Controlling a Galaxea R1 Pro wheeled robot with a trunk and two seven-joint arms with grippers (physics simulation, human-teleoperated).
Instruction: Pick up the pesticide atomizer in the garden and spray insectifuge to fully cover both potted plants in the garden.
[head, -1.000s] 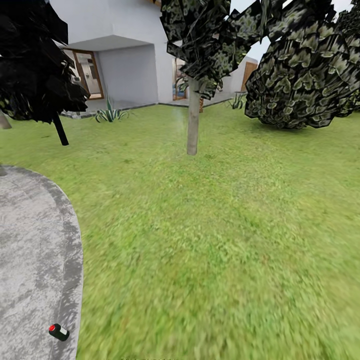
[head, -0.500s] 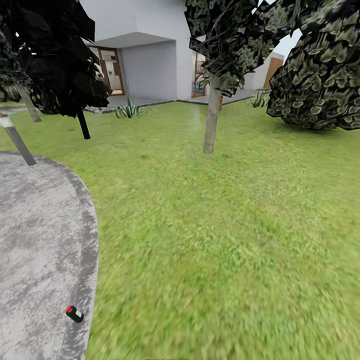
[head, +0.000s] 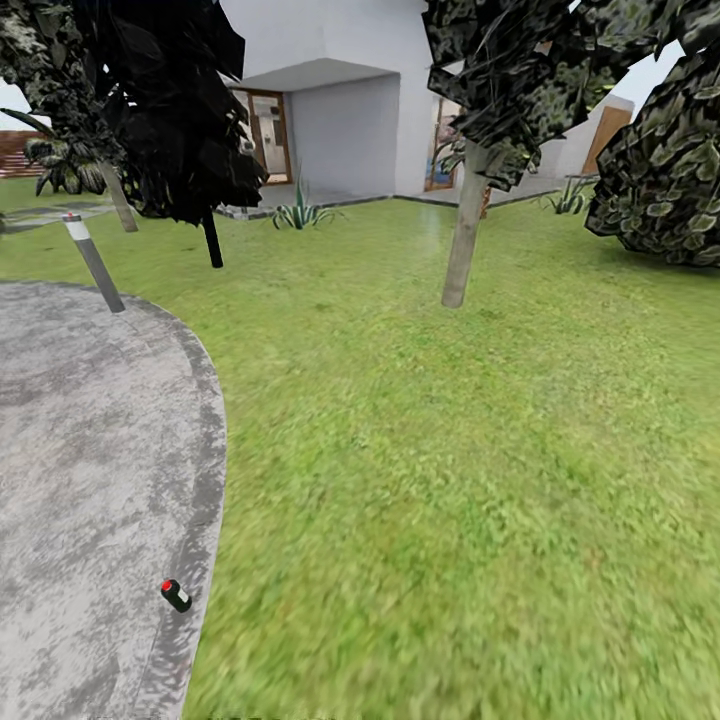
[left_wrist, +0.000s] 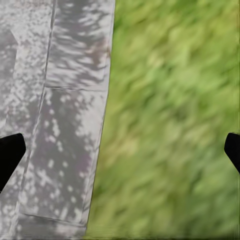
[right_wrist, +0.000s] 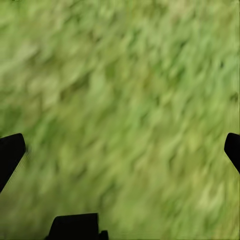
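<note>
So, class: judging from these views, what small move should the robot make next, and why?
Probably turn and roll left toward the pesticide atomizer, which lies on the patio edge. Both grippers look open and empty, the left gripper over the patio-lawn border.

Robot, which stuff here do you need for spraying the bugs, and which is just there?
Needed:
pesticide atomizer, lying on the patio edge

Just there:
lawn of the garden
pale tree trunk
post
house
spiky plant
big shrub
</note>
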